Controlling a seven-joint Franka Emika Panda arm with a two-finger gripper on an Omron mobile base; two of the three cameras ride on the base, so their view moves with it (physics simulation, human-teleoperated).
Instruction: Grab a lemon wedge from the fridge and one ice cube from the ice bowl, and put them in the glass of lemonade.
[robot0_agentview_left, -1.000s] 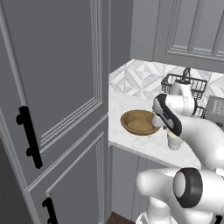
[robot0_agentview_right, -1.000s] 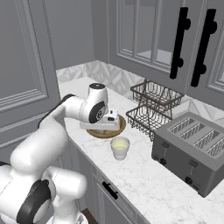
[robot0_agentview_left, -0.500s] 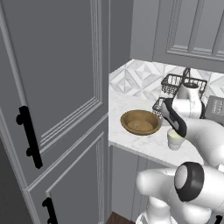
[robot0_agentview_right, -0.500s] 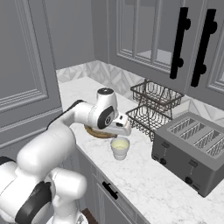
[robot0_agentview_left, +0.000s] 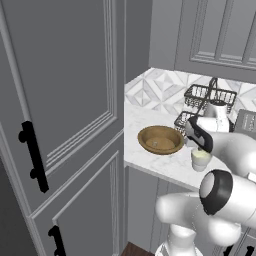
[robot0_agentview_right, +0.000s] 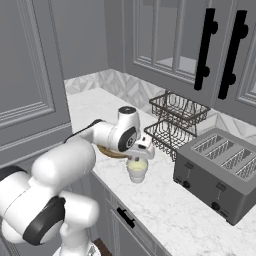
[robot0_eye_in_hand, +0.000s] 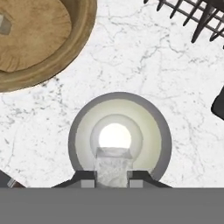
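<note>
My gripper (robot0_eye_in_hand: 113, 176) is shut on a pale ice cube (robot0_eye_in_hand: 113, 164) and hangs straight above the glass of lemonade (robot0_eye_in_hand: 83, 140), whose pale yellow-green liquid shows below. The glass (robot0_agentview_left: 200, 160) stands on the marble counter just right of the ice bowl (robot0_agentview_left: 160, 140), with the gripper (robot0_agentview_left: 199, 146) close over its rim. From the other side, the gripper (robot0_agentview_right: 140, 156) sits over the glass (robot0_agentview_right: 137, 171), and the arm hides most of the ice bowl (robot0_agentview_right: 106, 150). Another ice cube (robot0_eye_in_hand: 4, 24) lies in the ice bowl (robot0_eye_in_hand: 43, 48). The lemon wedge and the fridge are out of view.
A black two-tier wire basket (robot0_agentview_right: 179, 116) stands behind the glass, and a grey toaster (robot0_agentview_right: 225, 170) sits to its right. Tall grey cabinet doors (robot0_agentview_left: 60, 100) with black handles rise left of the counter. The counter's front edge (robot0_agentview_left: 155, 172) is near the bowl.
The arm has swung from the bowl's right rim over to the glass, carrying the ice cube. Bowl and glass have stayed put.
</note>
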